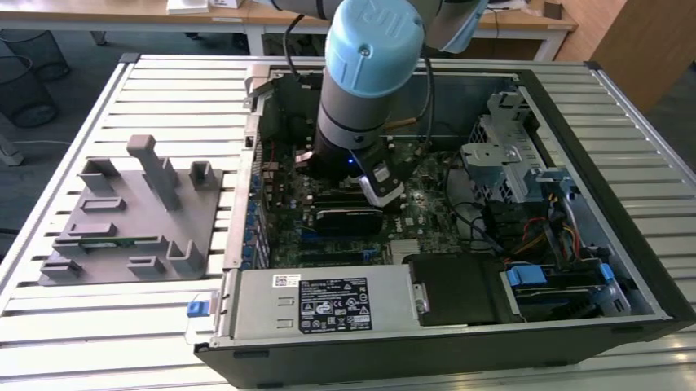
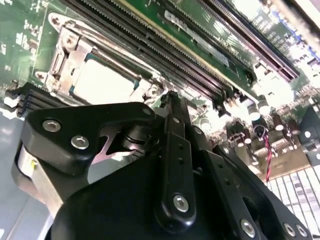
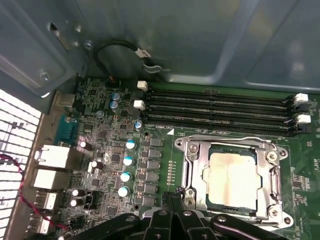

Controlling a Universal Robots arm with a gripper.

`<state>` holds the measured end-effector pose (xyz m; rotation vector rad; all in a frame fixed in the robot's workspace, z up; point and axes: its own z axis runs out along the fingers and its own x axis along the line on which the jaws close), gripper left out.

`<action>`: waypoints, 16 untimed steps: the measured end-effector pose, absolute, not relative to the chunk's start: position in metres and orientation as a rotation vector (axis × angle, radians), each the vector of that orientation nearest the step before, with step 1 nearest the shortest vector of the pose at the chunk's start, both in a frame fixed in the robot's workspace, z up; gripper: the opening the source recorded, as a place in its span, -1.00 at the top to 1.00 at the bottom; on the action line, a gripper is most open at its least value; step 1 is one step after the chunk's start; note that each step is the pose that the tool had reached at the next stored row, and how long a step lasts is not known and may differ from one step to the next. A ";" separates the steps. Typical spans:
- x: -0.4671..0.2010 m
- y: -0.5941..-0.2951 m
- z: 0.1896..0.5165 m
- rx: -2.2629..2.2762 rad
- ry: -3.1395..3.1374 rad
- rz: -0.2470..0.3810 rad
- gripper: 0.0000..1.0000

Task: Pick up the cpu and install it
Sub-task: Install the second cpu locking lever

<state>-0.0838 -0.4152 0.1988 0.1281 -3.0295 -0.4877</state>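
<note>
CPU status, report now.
Gripper down inside the computer case, beside the socket frame. CPU seated in the socket frame, not held. Nothing lying on the CPU.

Slatted metal counter [image 1: 163, 90] carried an open computer case [image 1: 609, 301] and, at the exterior view's left, a grey fixture block [image 1: 120, 220].

The cpu [image 3: 232, 179] is a small flat square chip with a pale, faintly yellowed metal top and a thin darker edge. It lies flat and level inside the socket frame [image 3: 190, 167] on the motherboard [image 3: 160, 135], the silver frame surrounding all four sides. In the second wrist view the cpu [image 2: 102, 82] appears as a bright, washed-out square seated in that same frame.
</note>
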 end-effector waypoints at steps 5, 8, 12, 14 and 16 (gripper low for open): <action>-0.084 -0.415 0.204 0.128 -3.031 -0.484 0.79; -0.084 -0.415 0.204 0.130 -3.034 -0.487 0.79; -0.084 -0.415 0.204 0.130 -3.035 -0.492 0.79; -0.084 -0.415 0.206 0.130 -3.035 -0.492 0.79; -0.084 -0.415 0.208 0.130 -3.035 -0.492 0.79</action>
